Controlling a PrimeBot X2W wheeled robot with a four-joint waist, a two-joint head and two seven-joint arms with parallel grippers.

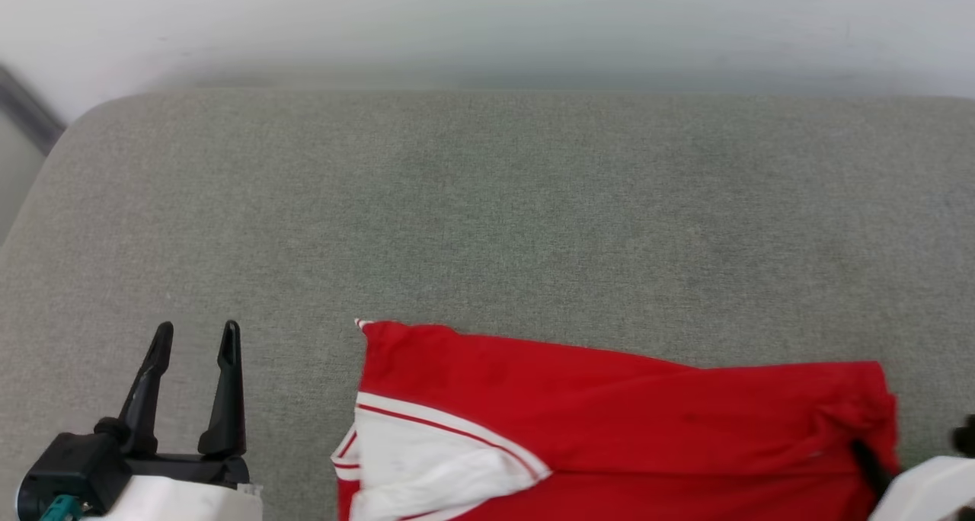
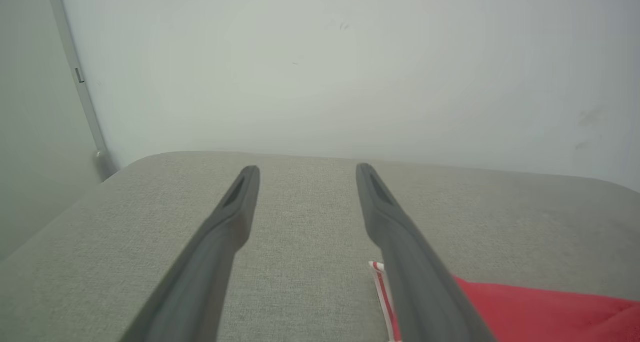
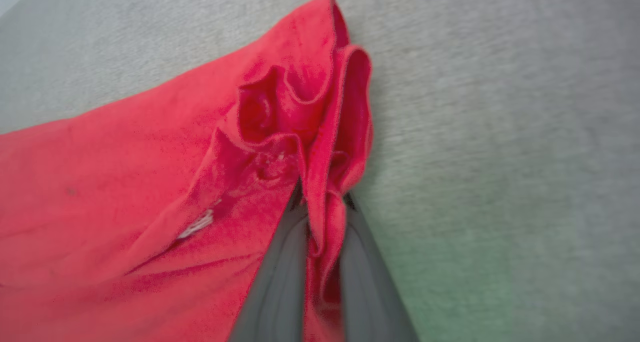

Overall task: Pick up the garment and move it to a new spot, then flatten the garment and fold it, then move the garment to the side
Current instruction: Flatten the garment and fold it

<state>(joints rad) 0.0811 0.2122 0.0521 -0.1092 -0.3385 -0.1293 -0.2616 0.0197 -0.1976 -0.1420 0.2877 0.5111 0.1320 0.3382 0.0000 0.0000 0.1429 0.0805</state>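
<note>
Pinching a bunched fold of red cloth, the right hand (image 3: 322, 202) has its two dark fingers pressed together on the right-hand edge of the garment (image 3: 125, 182). In the head view that hand (image 1: 864, 456) shows at the lower right, over the same corner. The garment (image 1: 609, 414) lies along the near edge of the grey fabric-covered tabletop (image 1: 487, 201), mostly flat. Its far edge runs fairly straight, and a white sleeve (image 1: 426, 452) with red piping lies across its left part. A striped tip of trim (image 1: 362, 324) pokes up at the far left corner, and no lettering is visible.

Judged from this, a grip is made but the cloth is not yet clear of the surface. Whether this starts the first carry or the last move aside cannot be told. Only the pinched corner is gathered, so the rest would likely drag or unfold when pulled.

Just left of the garment, the left hand (image 1: 197, 330) hovers with fingers spread and nothing between them. Its wrist view looks past the same hand (image 2: 305, 169) to the red cloth (image 2: 525, 307) at the lower right.

Beyond both hands the tabletop stretches bare to its rounded far-left corner, so nothing blocks a move in any direction. Behind it stands a pale wall (image 1: 487, 26), with a dark upright strip (image 2: 75, 72) at far left.
</note>
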